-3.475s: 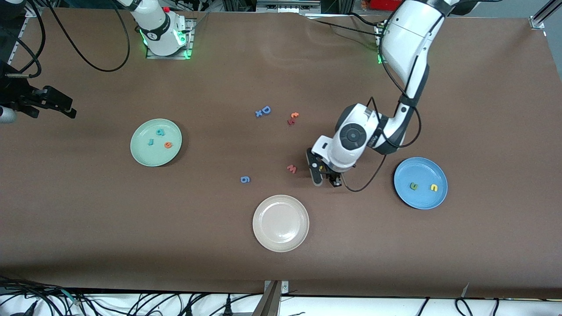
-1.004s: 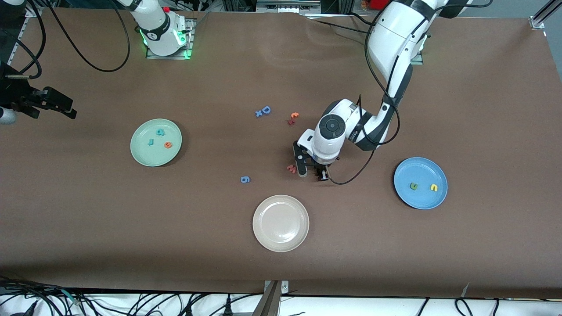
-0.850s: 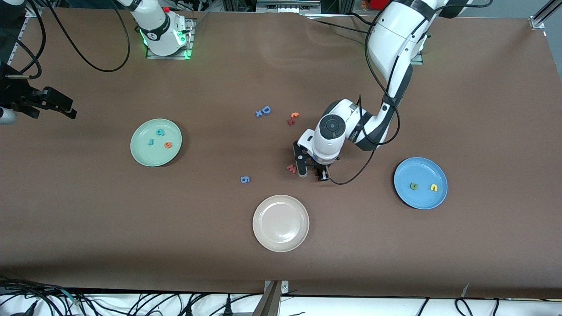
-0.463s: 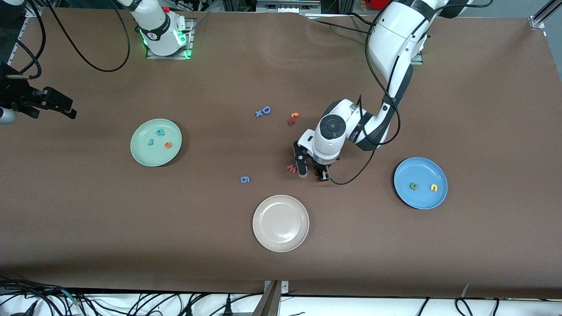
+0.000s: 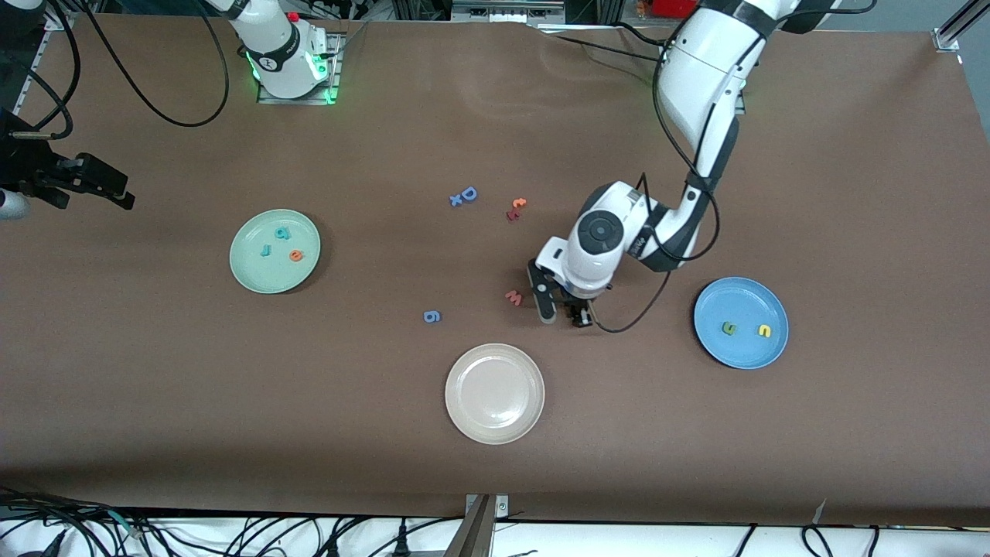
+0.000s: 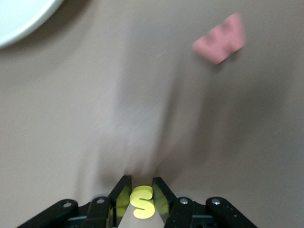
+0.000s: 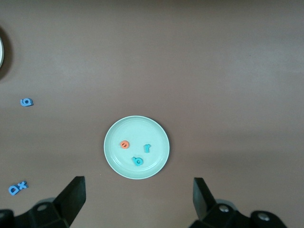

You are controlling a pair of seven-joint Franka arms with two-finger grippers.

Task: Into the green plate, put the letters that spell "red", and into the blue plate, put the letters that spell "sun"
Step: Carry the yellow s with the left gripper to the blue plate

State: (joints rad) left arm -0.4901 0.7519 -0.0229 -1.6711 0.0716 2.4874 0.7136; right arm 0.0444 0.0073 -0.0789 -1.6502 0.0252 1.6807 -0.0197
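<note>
My left gripper (image 5: 562, 313) hangs low over the table beside the red "w", between the beige-white plate and the blue plate (image 5: 742, 298). It is shut on the yellow "s" (image 6: 142, 202), pinched between its two pads. In the blue plate lie a dark green letter (image 5: 728, 328) and a yellow one (image 5: 764, 331). The green plate (image 5: 255, 271) holds the teal "d" (image 5: 283, 232), teal "r" (image 5: 265, 250) and orange "e" (image 5: 295, 255). My right gripper (image 7: 137, 199) waits high over the green plate (image 7: 135, 130), open and holding nothing.
A beige-white plate (image 5: 495, 422) lies nearer the front camera. Loose on the table are a red "w" (image 5: 513, 297), a blue "6" (image 5: 432, 316), a blue "D" with an "x" (image 5: 464, 196), and an orange and dark red pair (image 5: 516, 209).
The left gripper has drawn a little away from the red "w" toward the blue plate's end, carrying the yellow "s". The right arm has not moved.
</note>
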